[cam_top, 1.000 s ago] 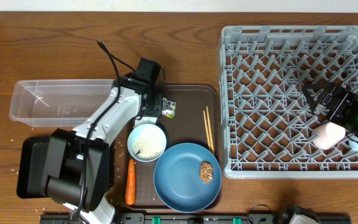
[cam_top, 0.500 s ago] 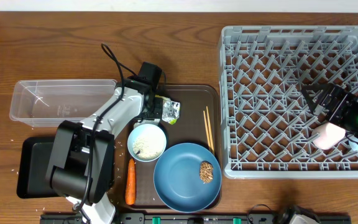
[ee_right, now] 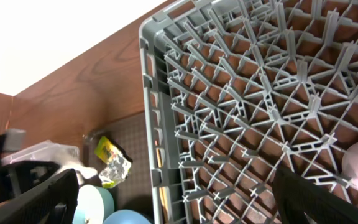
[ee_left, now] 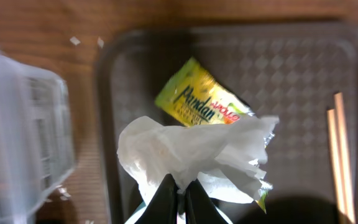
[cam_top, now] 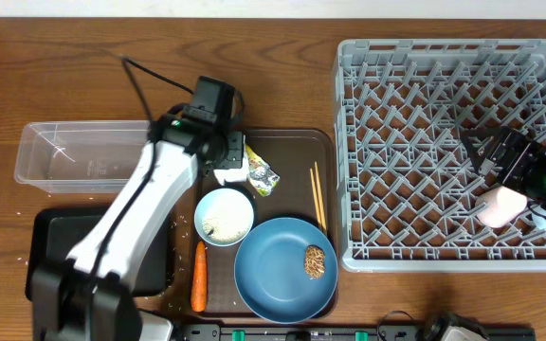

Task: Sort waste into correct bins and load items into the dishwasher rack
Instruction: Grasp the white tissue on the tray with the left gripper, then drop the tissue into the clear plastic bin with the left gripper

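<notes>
Hanging from the left gripper (ee_left: 180, 193), the crumpled white paper (ee_left: 191, 152) is pinched at its lower edge between the two fingers, which are squeezed together on it. It is held over the back left part of the dark brown serving tray (cam_top: 292, 142), and just beside it is the yellow-green printed wrapper (ee_left: 194, 102); I cannot tell whether the two touch.

On the same tray, two wooden chopsticks (cam_top: 318, 196) lie side by side near the right edge. Nearer the front sits the pale blue bowl (cam_top: 224, 215) with rice grains in it, and next to that the big blue plate (cam_top: 273, 275) carrying a brown food lump (cam_top: 316, 262). A small carrot (cam_top: 198, 277) lies along the tray's left edge.

Left of the tray stands the clear plastic tub (cam_top: 74, 156), and in front of it the black tray (cam_top: 45, 256), partly under the left arm.

Off to the right is the grey dishwasher rack (cam_top: 444, 66). Over its right side the right gripper (ee_right: 174, 174) stands with jaws spread wide, gripping nothing, and a white-pink cup (cam_top: 500, 204) sits in the rack close by.
</notes>
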Controlling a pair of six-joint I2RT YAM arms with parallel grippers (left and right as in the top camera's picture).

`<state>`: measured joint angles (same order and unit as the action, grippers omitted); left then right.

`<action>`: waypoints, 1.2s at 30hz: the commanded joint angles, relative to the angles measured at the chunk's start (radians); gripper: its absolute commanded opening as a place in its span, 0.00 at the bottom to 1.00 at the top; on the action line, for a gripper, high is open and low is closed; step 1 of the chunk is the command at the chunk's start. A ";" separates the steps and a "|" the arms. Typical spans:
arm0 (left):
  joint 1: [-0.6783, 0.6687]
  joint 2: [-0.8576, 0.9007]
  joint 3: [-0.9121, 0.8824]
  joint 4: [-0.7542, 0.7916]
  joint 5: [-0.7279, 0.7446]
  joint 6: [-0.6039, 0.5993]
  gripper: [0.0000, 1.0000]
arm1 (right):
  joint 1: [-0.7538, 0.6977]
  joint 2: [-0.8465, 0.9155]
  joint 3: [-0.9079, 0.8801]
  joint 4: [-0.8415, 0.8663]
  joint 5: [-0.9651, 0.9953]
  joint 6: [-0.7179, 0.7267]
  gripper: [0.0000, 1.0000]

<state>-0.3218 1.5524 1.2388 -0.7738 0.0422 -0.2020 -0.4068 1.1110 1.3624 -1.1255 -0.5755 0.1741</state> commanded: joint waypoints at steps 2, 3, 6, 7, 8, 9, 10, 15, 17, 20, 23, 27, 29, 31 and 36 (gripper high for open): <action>0.003 -0.069 0.016 -0.020 -0.079 0.034 0.06 | 0.022 0.002 0.003 0.011 0.003 -0.015 0.93; 0.003 -0.082 0.016 -0.027 -0.108 0.037 0.06 | 0.022 0.002 0.003 0.012 0.003 -0.015 0.93; 0.010 -0.112 0.016 -0.050 -0.251 0.036 0.06 | 0.022 0.002 0.003 0.013 0.003 -0.015 0.93; 0.018 -0.118 0.016 -0.052 -0.285 0.036 0.06 | 0.022 0.002 0.003 0.013 0.003 -0.015 0.93; 0.030 -0.123 0.016 -0.051 -0.319 0.037 0.06 | 0.022 0.002 0.003 0.013 0.003 -0.015 0.93; 0.046 -0.124 0.016 -0.049 -0.350 0.036 0.06 | 0.022 0.002 0.003 0.013 0.003 -0.015 0.93; 0.065 -0.124 0.016 -0.043 -0.368 0.036 0.06 | 0.022 0.002 0.003 0.013 0.003 -0.015 0.93; 0.208 -0.095 0.015 0.029 -0.372 0.024 0.06 | 0.022 0.002 0.003 0.013 0.003 -0.015 0.94; 0.256 -0.074 0.015 0.043 -0.362 0.024 0.06 | 0.022 0.002 0.003 0.012 0.003 -0.015 0.94; 0.327 -0.033 0.015 0.061 -0.289 0.024 0.06 | 0.022 0.002 0.003 0.006 0.003 -0.015 0.94; 0.363 -0.009 0.015 0.059 -0.159 0.024 0.17 | 0.022 0.002 0.003 0.007 0.003 -0.015 0.94; 0.348 -0.023 0.016 0.037 -0.027 0.026 0.40 | 0.022 0.002 0.003 0.007 0.003 -0.015 0.95; 0.321 -0.039 0.016 0.026 0.004 0.026 0.52 | 0.022 0.002 0.003 0.008 0.003 -0.015 0.95; 0.275 -0.050 0.016 0.011 0.038 0.026 0.57 | 0.022 0.002 0.003 0.010 0.003 -0.015 0.95; 0.126 -0.035 -0.007 -0.006 0.051 0.026 0.64 | 0.022 0.002 0.003 0.019 0.003 -0.015 0.96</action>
<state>-0.1307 1.5181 1.2388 -0.7792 0.0502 -0.1822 -0.4068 1.1118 1.3621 -1.1107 -0.5709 0.1741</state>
